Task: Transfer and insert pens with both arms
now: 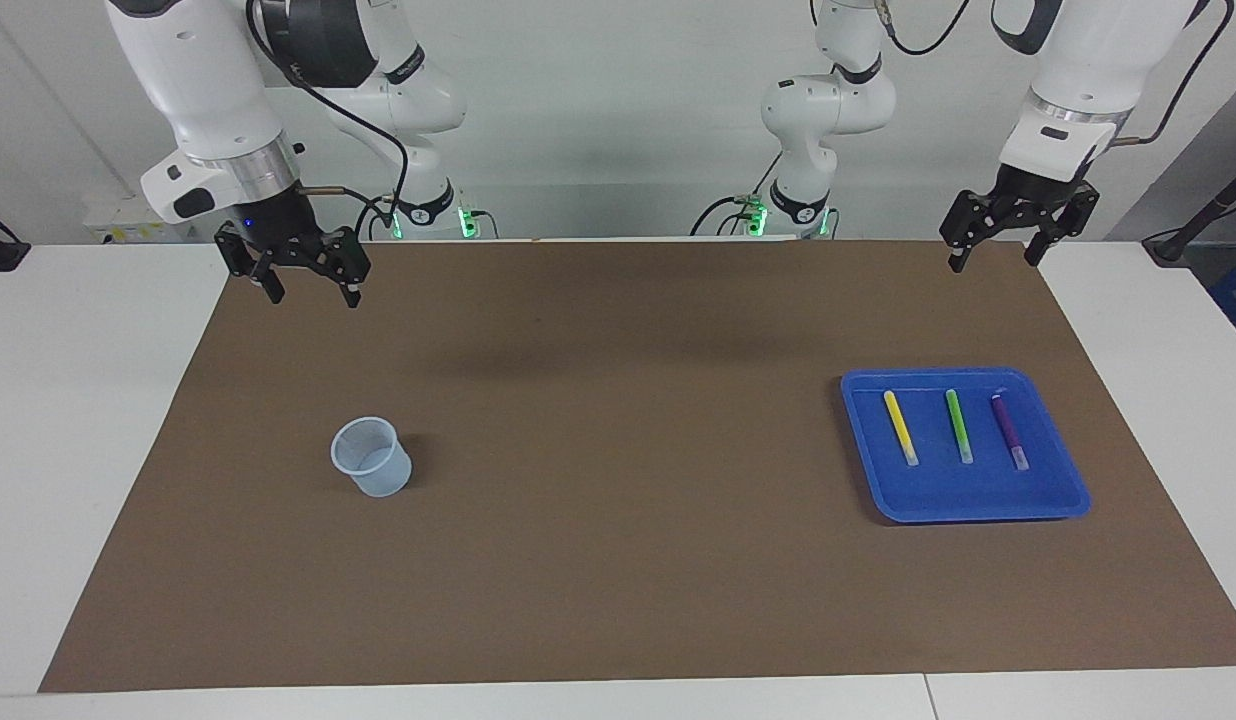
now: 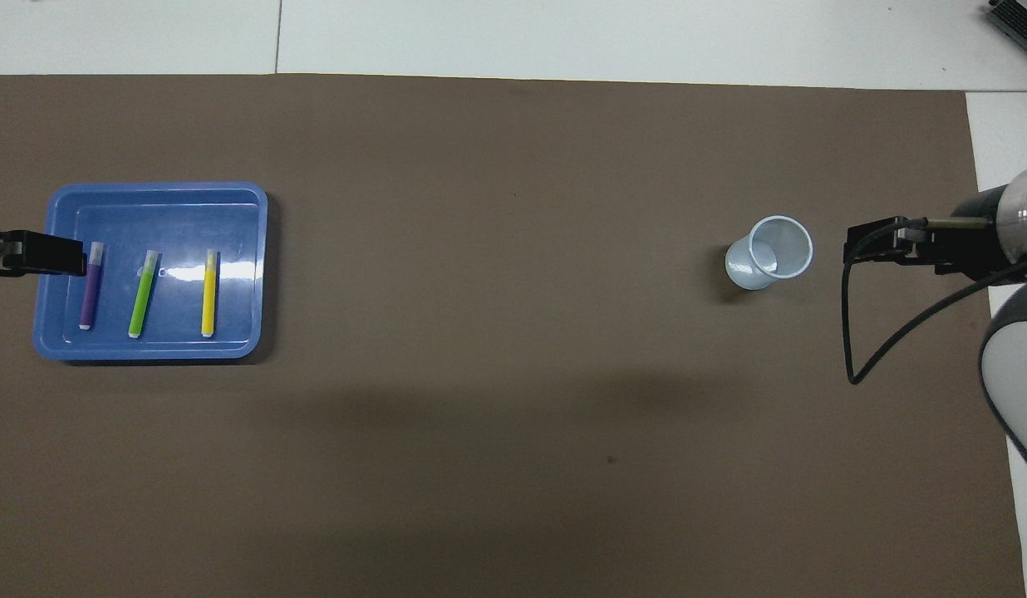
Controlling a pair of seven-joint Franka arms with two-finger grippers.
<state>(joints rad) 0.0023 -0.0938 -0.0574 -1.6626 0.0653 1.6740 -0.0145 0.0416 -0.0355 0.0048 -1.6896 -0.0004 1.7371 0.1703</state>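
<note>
Three slim pens, yellow [image 1: 900,427], green [image 1: 958,425], purple [image 1: 1009,430], lie in one blue plastic tray [image 1: 1063,495] on a brown mat [image 1: 618,560]; one translucent cup [image 1: 371,456]; left gripper [image 1: 990,258] and right gripper [image 1: 306,291] hang spread, empty.

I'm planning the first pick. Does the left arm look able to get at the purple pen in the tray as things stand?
Probably yes. The left gripper hangs open, with nothing held, at the tray's end of the table. The purple pen lies uncovered in the blue tray, apart from the green pen.
</note>
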